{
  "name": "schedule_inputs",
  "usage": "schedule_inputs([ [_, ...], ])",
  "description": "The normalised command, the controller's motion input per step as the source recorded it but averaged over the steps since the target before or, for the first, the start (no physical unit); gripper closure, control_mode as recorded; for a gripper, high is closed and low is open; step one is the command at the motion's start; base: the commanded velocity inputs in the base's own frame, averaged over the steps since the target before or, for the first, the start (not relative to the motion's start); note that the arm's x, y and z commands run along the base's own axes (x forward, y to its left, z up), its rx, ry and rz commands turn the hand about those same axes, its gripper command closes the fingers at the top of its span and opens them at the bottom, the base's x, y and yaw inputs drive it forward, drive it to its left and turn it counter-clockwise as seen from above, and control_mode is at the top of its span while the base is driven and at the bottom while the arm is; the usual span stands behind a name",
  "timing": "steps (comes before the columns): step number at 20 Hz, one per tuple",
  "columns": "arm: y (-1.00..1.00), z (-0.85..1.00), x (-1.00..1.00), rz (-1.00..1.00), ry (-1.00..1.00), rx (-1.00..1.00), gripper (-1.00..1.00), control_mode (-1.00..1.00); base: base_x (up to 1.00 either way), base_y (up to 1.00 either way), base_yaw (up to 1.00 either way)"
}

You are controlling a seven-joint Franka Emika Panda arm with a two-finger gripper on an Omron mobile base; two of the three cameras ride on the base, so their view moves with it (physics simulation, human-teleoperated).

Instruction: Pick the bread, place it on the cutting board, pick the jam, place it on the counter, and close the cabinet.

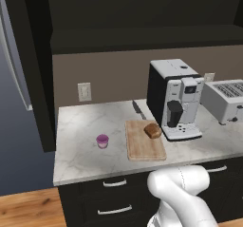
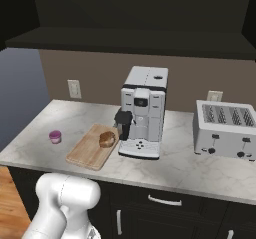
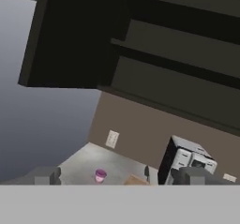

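The brown bread (image 1: 153,130) (image 2: 106,139) lies on the right end of the light wooden cutting board (image 1: 142,150) (image 2: 85,155). The small purple jam (image 1: 102,140) (image 2: 55,136) (image 3: 100,175) stands on the marble counter (image 1: 78,126) (image 2: 190,170) to the left of the board. Above, the dark cabinet (image 1: 142,12) (image 3: 183,54) is open, its shelves bare to view, and its door (image 1: 35,79) (image 3: 70,35) is swung out at the left. My gripper (image 3: 121,177) is open with nothing between its fingertips (image 3: 44,175). It is held high and looks down past the cabinet at the counter.
A white and black coffee machine (image 1: 174,98) (image 2: 142,110) (image 3: 187,160) stands right beside the board. A silver toaster (image 1: 227,100) (image 2: 225,128) sits further right. A knife (image 1: 138,109) lies behind the board. Wall outlets (image 1: 84,92) (image 2: 74,88) are on the brown backsplash.
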Motion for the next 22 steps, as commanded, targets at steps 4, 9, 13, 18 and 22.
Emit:
schedule_inputs([
  [4,0.49,0.00,0.00,0.00,0.00,0.00,-1.00,-1.00,0.00,0.00,0.00],
  [9,0.42,0.00,0.00,0.00,-0.02,0.00,-1.00,-1.00,0.00,0.00,0.00],
  [13,0.37,0.00,0.00,0.00,-0.04,0.00,-1.00,-1.00,0.00,0.00,0.00],
  [18,0.37,0.00,0.01,0.00,-0.05,0.00,-1.00,-1.00,0.00,0.00,0.00],
  [22,0.37,0.00,0.04,0.00,-0.05,0.00,-1.00,-1.00,0.00,0.00,0.00],
])
